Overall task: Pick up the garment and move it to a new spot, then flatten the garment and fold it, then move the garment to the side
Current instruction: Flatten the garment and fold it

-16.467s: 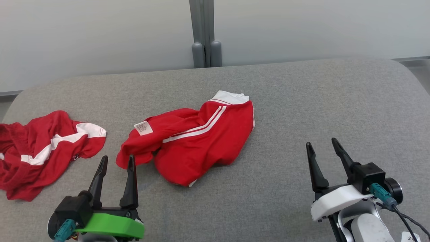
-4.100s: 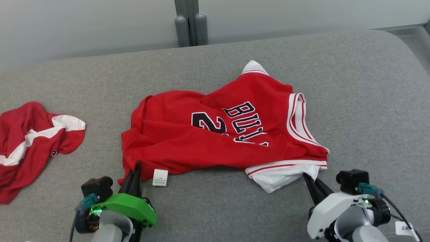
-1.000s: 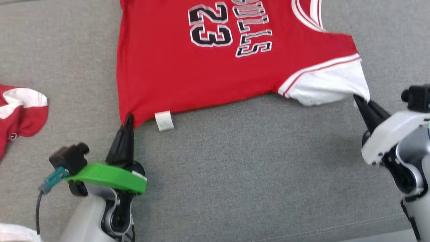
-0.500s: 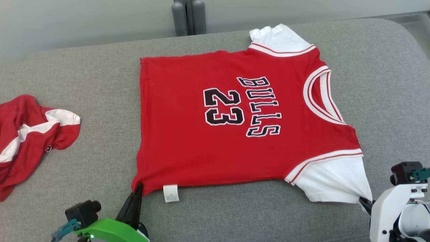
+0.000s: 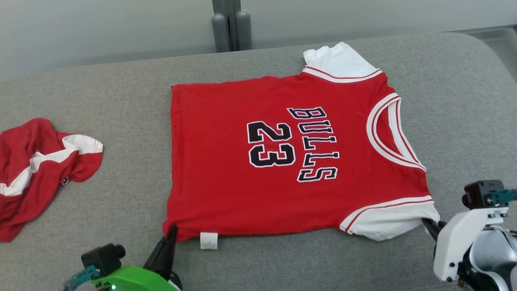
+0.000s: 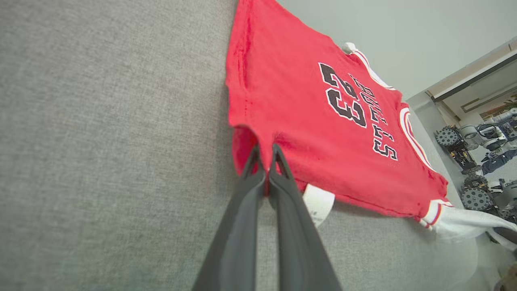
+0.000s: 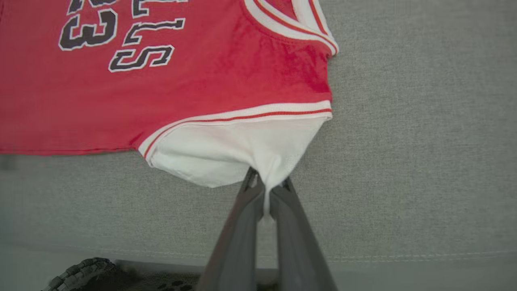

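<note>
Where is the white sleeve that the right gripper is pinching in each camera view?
Head view: the white sleeve sits lower right, at the near corner of the jersey.
Left wrist view: white sleeve at the far lower right.
Right wrist view: white sleeve in the centre, just above the right gripper.
Shared landmark: the letter S ending BULLS.

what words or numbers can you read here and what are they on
"BULLS": black letters on the red jersey.
"23": beside it on the same jersey.
White tag at the jersey's hem: print too small to read.
Crumpled red garment: small mark, unreadable.
</note>
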